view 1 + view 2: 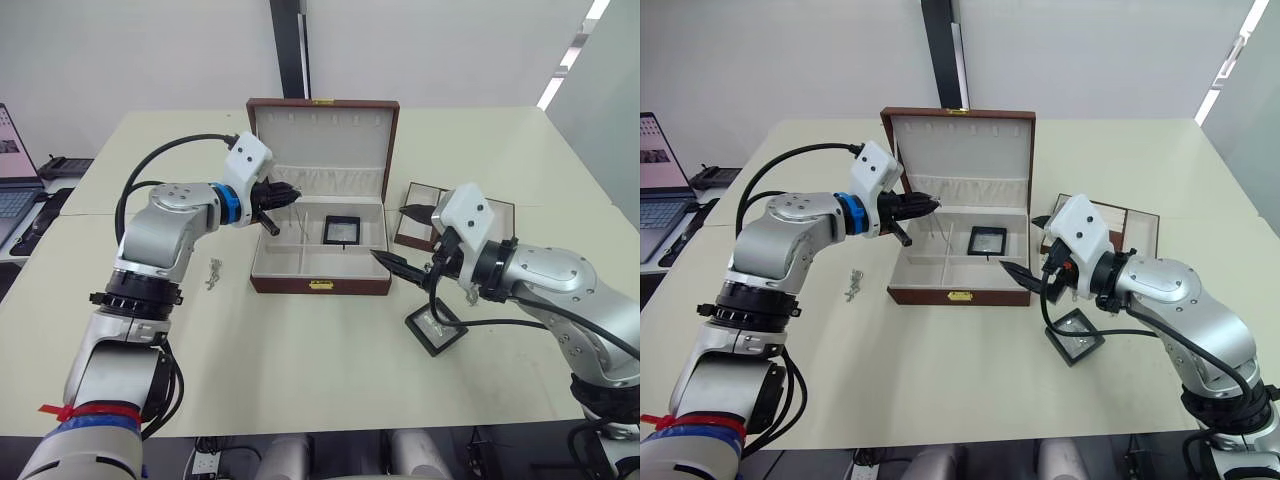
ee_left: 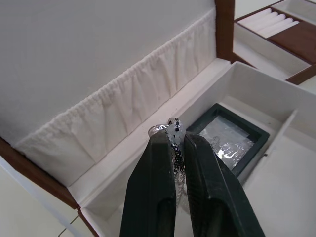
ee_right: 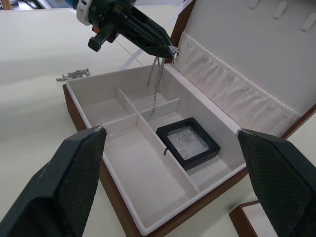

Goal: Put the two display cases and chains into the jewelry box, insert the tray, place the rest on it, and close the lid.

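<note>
Two display cases (image 1: pixel 341 231) (image 1: pixel 435 328), two chains (image 3: pixel 155 85) (image 1: pixel 212 274), one jewelry box (image 1: pixel 320 285), one tray (image 1: pixel 412 212).

We see a pale cream counter (image 1: pixel 300 380) before a plain white wall (image 1: pixel 120 50) split by a dark vertical strip (image 1: pixel 290 45), with an open laptop (image 1: pixel 12 160) at far left and a bright light strip (image 1: pixel 570 60) at upper right.

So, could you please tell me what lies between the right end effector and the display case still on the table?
Small silver jewelry: in the left eye view, the right end effector hangs open with its fingertips over the jewelry box's right edge and the tray.
</note>
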Robot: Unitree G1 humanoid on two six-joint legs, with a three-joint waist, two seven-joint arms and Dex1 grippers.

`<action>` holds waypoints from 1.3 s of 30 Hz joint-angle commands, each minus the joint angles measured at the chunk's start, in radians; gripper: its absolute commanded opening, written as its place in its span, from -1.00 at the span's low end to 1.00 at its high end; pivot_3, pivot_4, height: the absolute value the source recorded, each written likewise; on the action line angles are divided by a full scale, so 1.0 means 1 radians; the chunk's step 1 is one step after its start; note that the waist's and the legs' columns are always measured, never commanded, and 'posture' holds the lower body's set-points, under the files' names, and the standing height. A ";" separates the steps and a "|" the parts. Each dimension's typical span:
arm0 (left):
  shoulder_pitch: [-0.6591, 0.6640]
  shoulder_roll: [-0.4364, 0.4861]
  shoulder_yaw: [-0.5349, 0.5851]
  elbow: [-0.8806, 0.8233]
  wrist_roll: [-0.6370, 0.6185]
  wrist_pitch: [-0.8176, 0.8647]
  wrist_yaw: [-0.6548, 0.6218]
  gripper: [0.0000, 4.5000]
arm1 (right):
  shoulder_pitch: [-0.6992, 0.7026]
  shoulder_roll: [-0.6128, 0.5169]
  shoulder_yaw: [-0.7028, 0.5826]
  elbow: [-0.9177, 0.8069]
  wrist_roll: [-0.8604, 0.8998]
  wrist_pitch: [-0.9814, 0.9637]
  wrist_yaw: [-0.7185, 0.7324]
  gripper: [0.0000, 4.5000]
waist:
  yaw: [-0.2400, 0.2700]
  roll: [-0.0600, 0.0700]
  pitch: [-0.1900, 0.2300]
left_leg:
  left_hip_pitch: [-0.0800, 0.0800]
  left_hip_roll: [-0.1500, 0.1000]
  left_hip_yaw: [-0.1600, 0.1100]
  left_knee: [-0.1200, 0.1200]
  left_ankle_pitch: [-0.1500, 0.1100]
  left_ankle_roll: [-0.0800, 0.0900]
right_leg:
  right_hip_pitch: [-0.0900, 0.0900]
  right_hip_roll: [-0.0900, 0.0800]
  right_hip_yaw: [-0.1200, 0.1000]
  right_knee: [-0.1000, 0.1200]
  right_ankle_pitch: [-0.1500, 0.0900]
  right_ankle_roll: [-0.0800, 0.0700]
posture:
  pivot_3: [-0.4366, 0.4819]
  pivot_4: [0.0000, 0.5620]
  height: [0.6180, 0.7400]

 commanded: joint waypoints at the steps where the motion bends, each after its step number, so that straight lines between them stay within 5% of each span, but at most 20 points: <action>1: -0.025 -0.002 -0.001 -0.014 0.040 -0.010 0.009 -0.99 | -0.033 0.002 -0.008 -0.044 0.012 0.007 0.000 1.00 | -0.001 0.000 0.000 | 0.000 0.000 0.000 0.000 0.000 0.000 | 0.000 0.000 0.000 0.000 0.000 0.000 | -0.05 -0.47 1.00; 21: 0.069 0.027 0.001 -0.076 0.142 -0.003 0.015 -0.99 | -0.037 0.003 -0.007 -0.043 0.011 0.028 -0.002 1.00 | 0.000 0.000 0.000 | -0.003 0.000 0.000 0.001 0.000 0.000 | -0.003 0.000 0.000 0.001 0.000 0.000 | -0.05 -0.47 1.00; 22: 0.066 0.024 0.002 -0.072 0.140 -0.005 0.014 -0.67 | -0.038 0.004 -0.007 -0.043 0.011 0.028 -0.002 1.00 | 0.000 0.000 0.000 | -0.003 0.000 0.000 0.001 0.000 0.000 | -0.003 0.000 0.000 0.001 0.000 0.000 | -0.05 -0.47 1.00; 34: 0.038 0.024 0.075 -0.208 0.050 0.103 -0.014 0.95 | -0.034 0.004 -0.006 -0.042 0.007 0.025 -0.002 1.00 | 0.000 0.000 0.000 | -0.003 0.000 0.000 0.001 0.000 0.000 | -0.003 0.000 0.000 0.001 0.000 0.000 | -0.05 -0.47 1.00; 39: 0.065 0.064 0.169 -0.321 -0.049 0.173 -0.049 0.98 | -0.024 -0.014 -0.002 -0.043 -0.020 -0.028 0.018 1.00 | -0.002 0.000 0.000 | -0.003 0.000 0.000 0.001 0.000 0.000 | -0.003 0.000 0.000 0.001 0.000 0.000 | -0.05 -0.47 1.00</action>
